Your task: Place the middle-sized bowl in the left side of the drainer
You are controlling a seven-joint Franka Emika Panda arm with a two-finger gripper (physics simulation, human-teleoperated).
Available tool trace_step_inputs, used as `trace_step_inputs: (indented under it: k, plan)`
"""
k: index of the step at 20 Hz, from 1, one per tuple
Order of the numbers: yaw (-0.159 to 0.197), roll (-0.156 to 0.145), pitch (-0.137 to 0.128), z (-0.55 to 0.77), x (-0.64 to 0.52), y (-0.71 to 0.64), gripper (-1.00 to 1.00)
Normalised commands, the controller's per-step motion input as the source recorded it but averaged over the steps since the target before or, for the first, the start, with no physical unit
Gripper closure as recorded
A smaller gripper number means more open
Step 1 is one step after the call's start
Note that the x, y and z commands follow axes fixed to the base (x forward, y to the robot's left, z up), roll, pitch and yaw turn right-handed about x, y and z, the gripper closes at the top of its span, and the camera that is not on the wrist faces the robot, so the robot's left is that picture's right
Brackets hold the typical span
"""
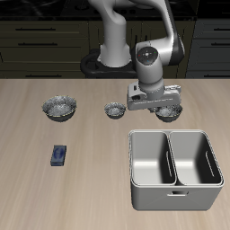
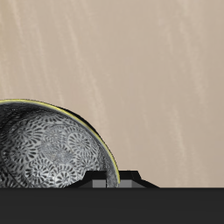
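The middle-sized bowl (image 1: 169,112), shiny grey metal with a mottled inside, stands at the back of the table just behind the drainer (image 1: 175,184). It is partly hidden by my gripper (image 1: 160,106). In the wrist view the bowl (image 2: 48,149) fills one part of the frame, and its rim runs straight into my gripper (image 2: 105,179), whose fingers sit close together on that rim. The bowl is at table level, like the other bowls. The drainer is a light-grey tub with two deep compartments, both empty.
The widest bowl (image 1: 59,108) and the smallest bowl (image 1: 113,110) stand in the same row farther along the table's back. A small blue box (image 1: 59,155) lies nearer the front edge. The robot's base (image 1: 112,58) is behind the bowls.
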Motion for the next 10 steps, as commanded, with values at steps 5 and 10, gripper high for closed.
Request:
trace_step_inputs:
  k: [5, 10]
  plan:
    - [-0.010, -0.017, -0.012, 0.12, 0.06, -0.05, 1.00]
    - [0.016, -0.029, -0.024, 0.15, 0.06, -0.13, 1.00]
